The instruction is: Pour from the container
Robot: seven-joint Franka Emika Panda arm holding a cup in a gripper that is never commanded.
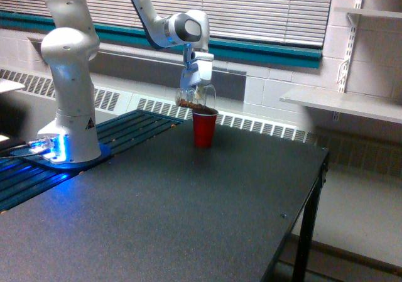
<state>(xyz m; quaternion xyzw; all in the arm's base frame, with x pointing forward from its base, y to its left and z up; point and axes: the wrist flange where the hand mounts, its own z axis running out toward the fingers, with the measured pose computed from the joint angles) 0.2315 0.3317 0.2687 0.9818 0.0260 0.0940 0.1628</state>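
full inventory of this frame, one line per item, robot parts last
container: 1, clear with brown bits inside, tilted over the red cup's rim, held by the gripper
red cup: 1, red, upright on the table, far side
table: 1, black top, fills the foreground
shelves: 2, white, wall at the exterior view's right
window blinds: 1 set, white, behind the arm
arm base: 1, white, blue light at its foot, exterior view's left
gripper: 1, white, above the red cup
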